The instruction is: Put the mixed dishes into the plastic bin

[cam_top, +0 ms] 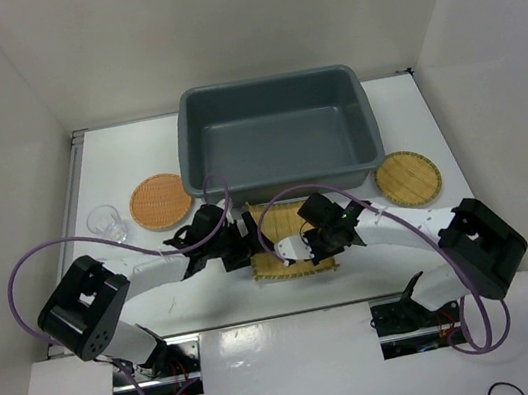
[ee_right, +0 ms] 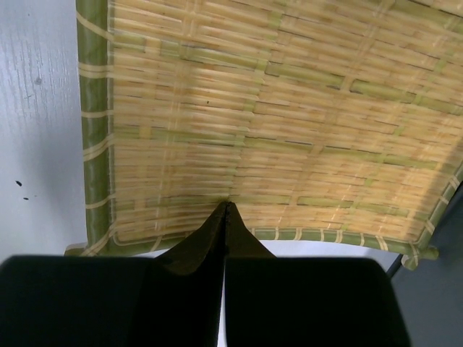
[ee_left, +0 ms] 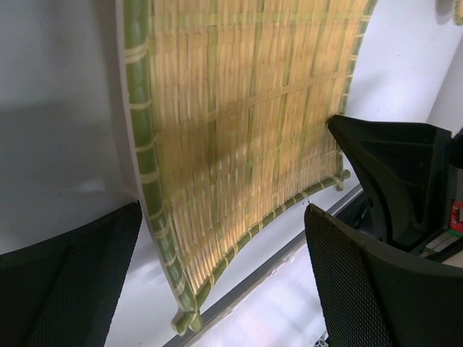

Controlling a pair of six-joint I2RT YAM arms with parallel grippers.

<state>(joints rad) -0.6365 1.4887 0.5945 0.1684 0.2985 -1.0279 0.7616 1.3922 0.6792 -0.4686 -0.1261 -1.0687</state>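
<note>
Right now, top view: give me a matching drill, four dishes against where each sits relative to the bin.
Things:
1. orange-brown disc
2. straw-coloured disc
3. glass cup
4. bamboo mat

Places:
A. on the near side of the plastic bin, centred
B. by the bin's right near corner
C. furthest left of all
D. by the bin's left near corner

Pairs: 1-D, 2-B, 3-C, 4-A.

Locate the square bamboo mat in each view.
Top external: bamboo mat at centre, just nearer than the plastic bin.
Left wrist: mat fills the upper middle.
Right wrist: mat fills most of the frame.
Shared landmark: white table beside the mat's green rim.
</note>
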